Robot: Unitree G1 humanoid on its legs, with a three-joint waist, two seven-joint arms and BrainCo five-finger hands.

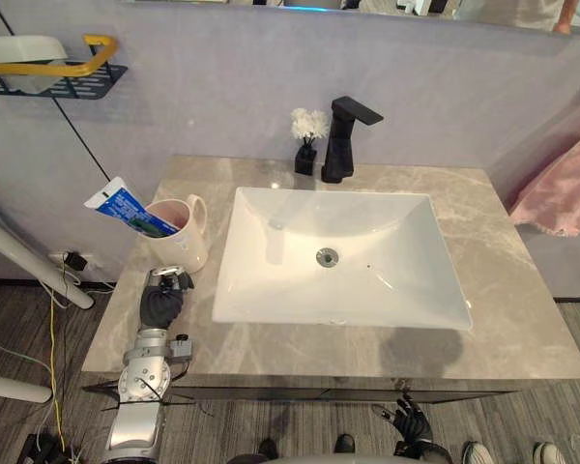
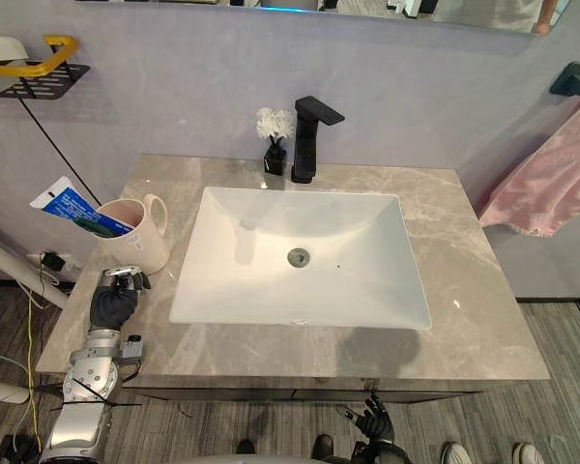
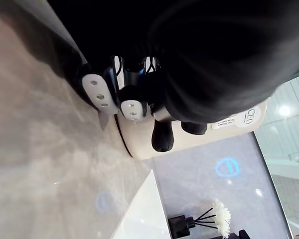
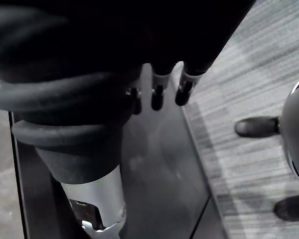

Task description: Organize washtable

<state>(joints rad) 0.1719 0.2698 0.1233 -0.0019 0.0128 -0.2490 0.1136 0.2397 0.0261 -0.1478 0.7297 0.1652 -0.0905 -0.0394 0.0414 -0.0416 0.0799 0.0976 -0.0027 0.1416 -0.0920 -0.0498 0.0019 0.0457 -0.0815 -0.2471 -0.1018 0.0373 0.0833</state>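
Note:
A cream mug stands at the left of the grey stone counter, with a blue and white toothpaste tube leaning out of it. My left hand rests on the counter just in front of the mug, fingers curled by the mug's base and holding nothing. Below the counter's front edge my right hand hangs with relaxed fingers.
A white basin fills the counter's middle, with a black faucet behind it. A black diffuser with a white flower stands left of the faucet. A wire shelf hangs at upper left, a pink towel at right.

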